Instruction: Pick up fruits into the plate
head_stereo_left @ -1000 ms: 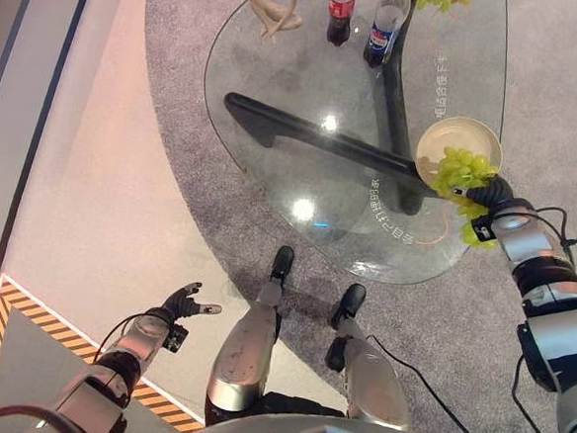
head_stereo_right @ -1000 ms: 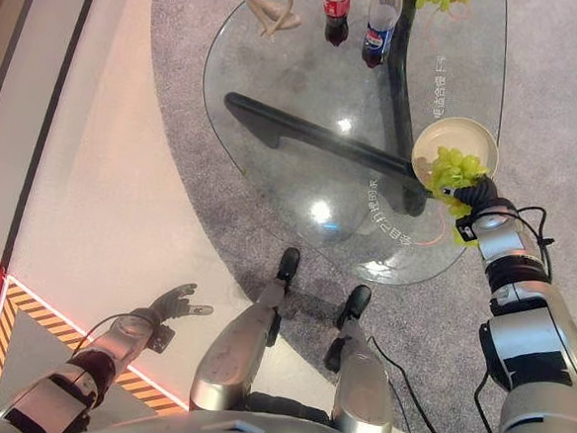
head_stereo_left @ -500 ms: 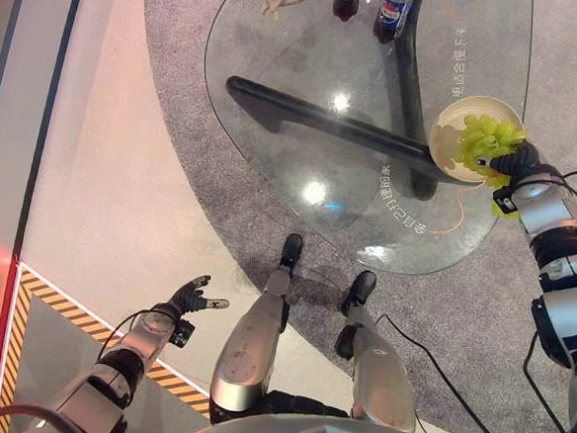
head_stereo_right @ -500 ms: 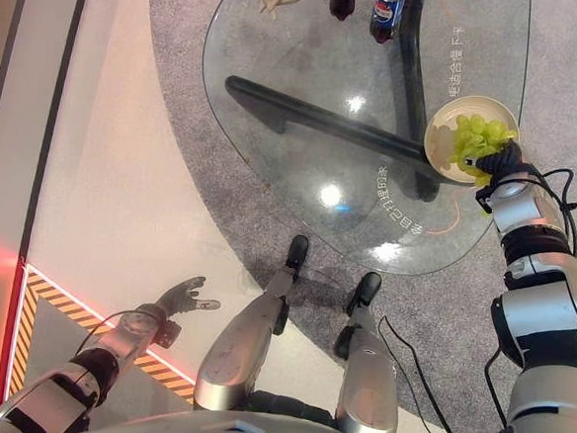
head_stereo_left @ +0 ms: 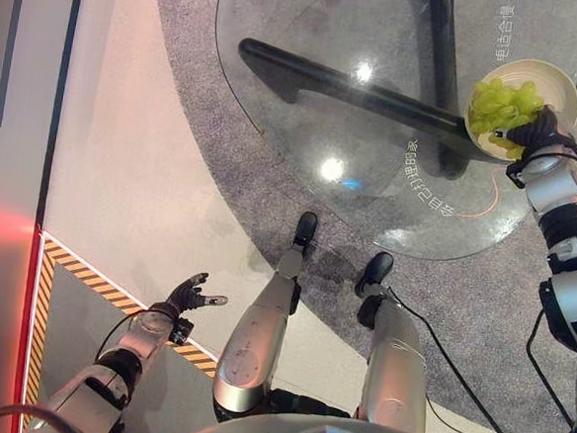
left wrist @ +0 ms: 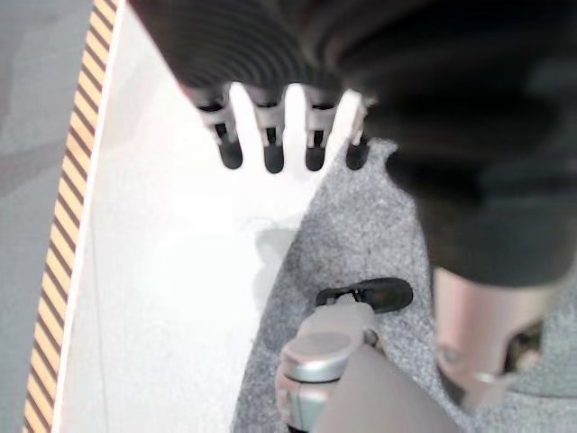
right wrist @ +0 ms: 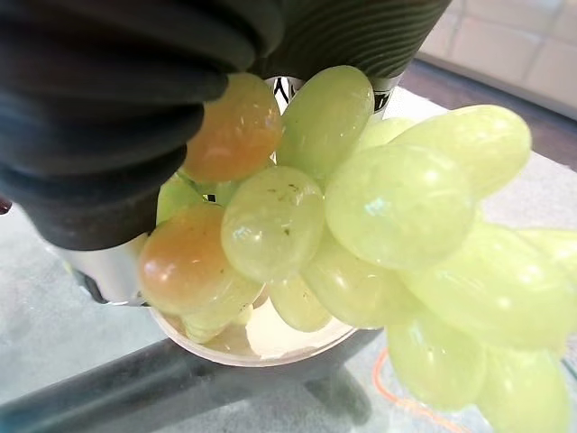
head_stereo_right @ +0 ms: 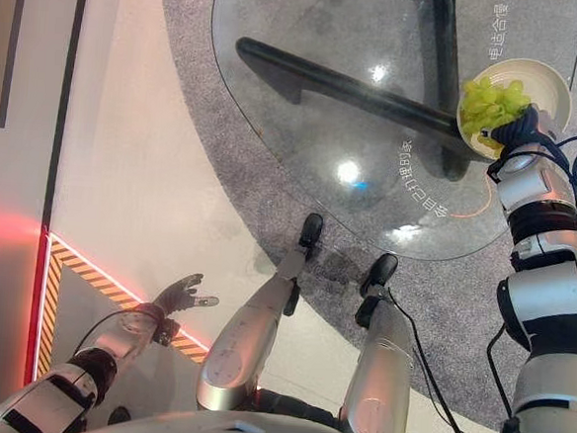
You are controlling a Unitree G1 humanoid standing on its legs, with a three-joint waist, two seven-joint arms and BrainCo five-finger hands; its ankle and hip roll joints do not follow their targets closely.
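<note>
A bunch of green grapes (head_stereo_left: 501,101) hangs over the cream plate (head_stereo_left: 559,79) at the right edge of the glass table (head_stereo_left: 374,133). My right hand (head_stereo_left: 539,128) is shut on the bunch from its near side. Up close the grapes (right wrist: 379,225) hang from the hand above the plate. My left hand (head_stereo_left: 186,297) is open, low at the left over the floor, holding nothing; its straight fingers (left wrist: 270,149) point at the pale floor.
A dark table leg (head_stereo_left: 347,82) runs under the glass toward the plate. Grey carpet (head_stereo_left: 479,319) surrounds the table. A yellow-black striped floor line (head_stereo_left: 87,272) lies by my left hand.
The camera has shifted, so the table sits higher and further right. My right hand has carried the grapes from the plate's near rim to over the plate. The left hand has moved a little and is still open.
</note>
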